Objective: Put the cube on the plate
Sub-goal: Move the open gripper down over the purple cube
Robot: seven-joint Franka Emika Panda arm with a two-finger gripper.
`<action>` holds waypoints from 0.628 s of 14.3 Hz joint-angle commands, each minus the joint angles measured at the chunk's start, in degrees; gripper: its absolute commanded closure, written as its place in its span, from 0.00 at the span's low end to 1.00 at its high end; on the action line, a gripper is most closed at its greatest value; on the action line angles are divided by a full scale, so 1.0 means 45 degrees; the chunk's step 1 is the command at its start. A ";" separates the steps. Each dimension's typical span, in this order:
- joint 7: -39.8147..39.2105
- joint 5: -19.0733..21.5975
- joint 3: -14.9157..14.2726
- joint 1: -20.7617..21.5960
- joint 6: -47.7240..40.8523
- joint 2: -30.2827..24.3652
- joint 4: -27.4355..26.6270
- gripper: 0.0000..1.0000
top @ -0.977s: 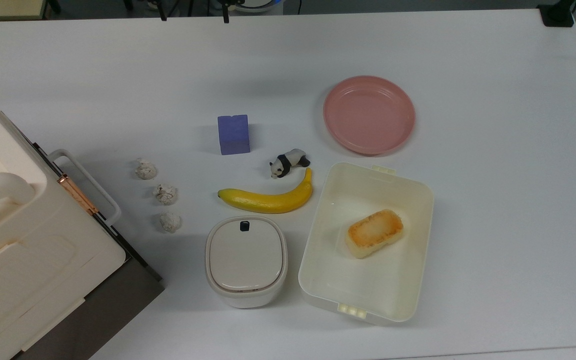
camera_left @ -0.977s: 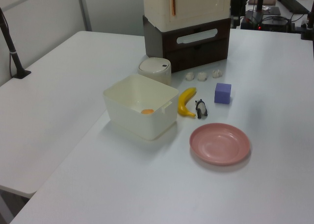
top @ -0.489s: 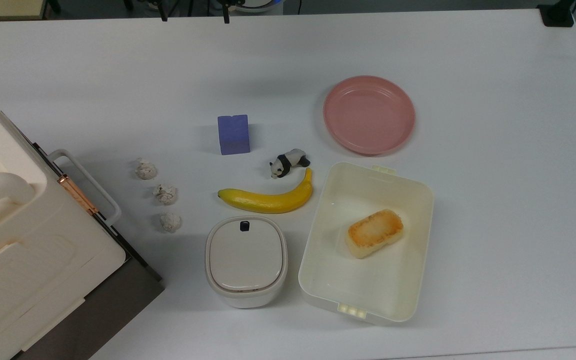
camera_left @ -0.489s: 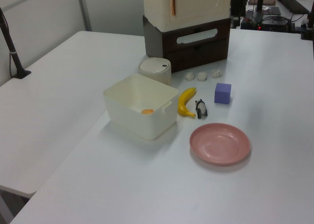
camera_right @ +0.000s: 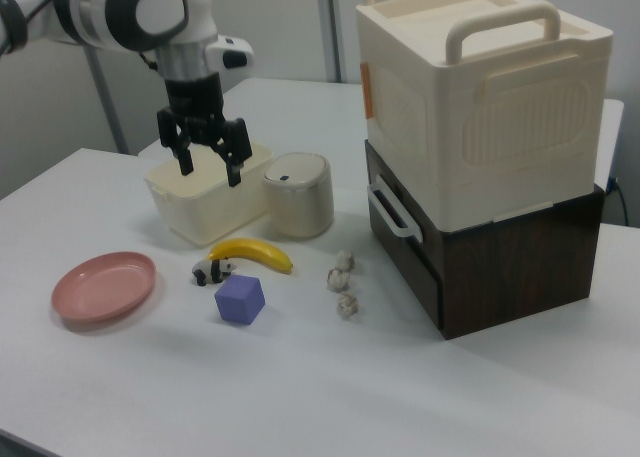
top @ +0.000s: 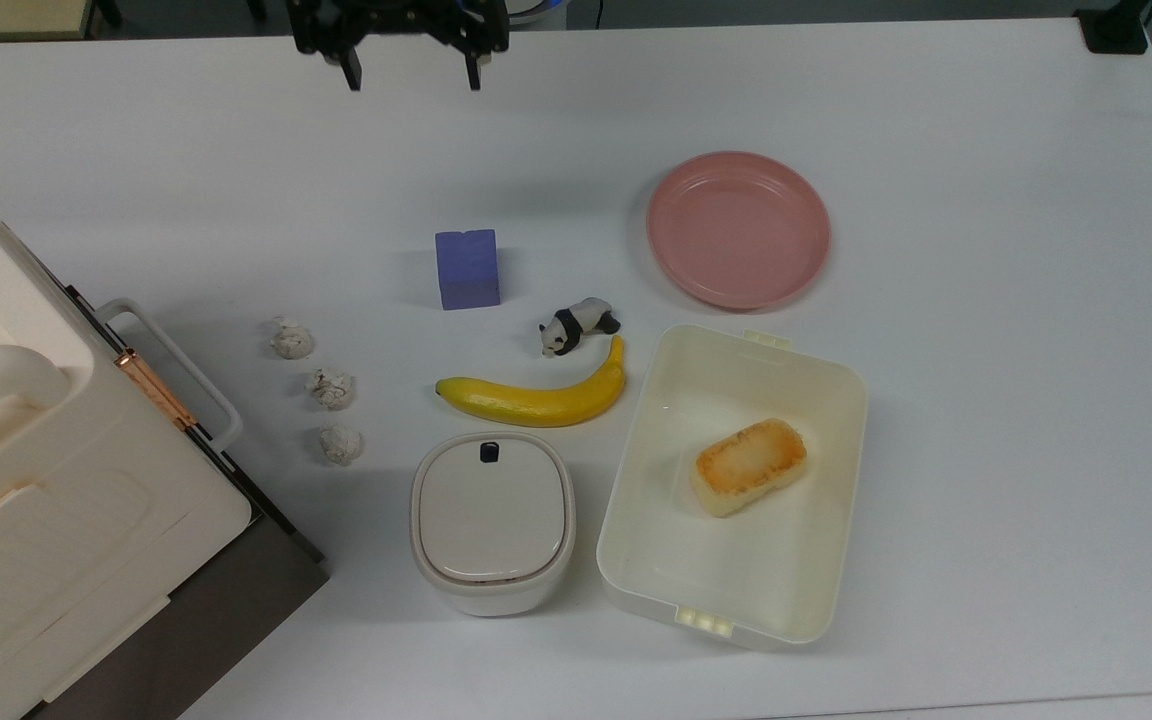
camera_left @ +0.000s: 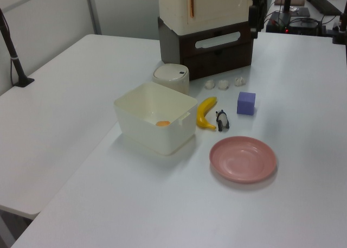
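Sitting untouched on the white table [top: 986, 420], the cube [top: 467, 268] occupies the upper middle of the top view, a little left of centre, resting flat with nothing gripping it. Just below and to its right in the top view lies the small panda figure [top: 577, 326], with the banana [top: 536, 395] below that, so both are near the block but apart from it. The plate [top: 738, 229] lies empty well over to the top view's right of the cube, above the cream tray [top: 636, 480] that holds a toasted bread piece [top: 748, 465]. What is new is the gripper [top: 409, 72]: half a second earlier only its fingertips cut the upper edge of the top view, and it now reaches further into frame, above and slightly left of the cube. The right view shows the same gripper [camera_right: 210, 164] hanging high over the table with its two fingers spread wide and nothing between them. In the left view it seems to be the dark shape at the upper right, though that is hard to confirm. The cube, plate and everything else sit exactly as before. The reach toward the cube has probably just begun, so descent, grasp and carry all remain.
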 commanded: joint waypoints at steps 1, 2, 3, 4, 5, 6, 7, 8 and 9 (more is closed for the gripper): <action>-0.0283 0.0092 -0.0116 0.0173 0.1114 -0.0270 -0.1438 0.00; -0.0438 0.0033 -0.0116 0.0173 0.1563 -0.0270 -0.1907 0.00; -0.0884 -0.0142 -0.0116 0.0173 0.2013 -0.0232 -0.2337 0.00; -0.1062 -0.0259 -0.0116 0.0173 0.2307 -0.0193 -0.2651 0.00; -0.1064 -0.0261 -0.0116 0.0173 0.2523 -0.0153 -0.2789 0.00; -0.1064 -0.0280 -0.0116 0.0192 0.2602 0.0002 -0.2829 0.00; -0.1064 -0.0338 -0.0116 0.0192 0.2719 0.0235 -0.2830 0.00; -0.1064 -0.0416 -0.0116 0.0212 0.3204 0.0528 -0.2926 0.00; -0.1064 -0.0494 -0.0116 0.0212 0.3711 0.0782 -0.3121 0.00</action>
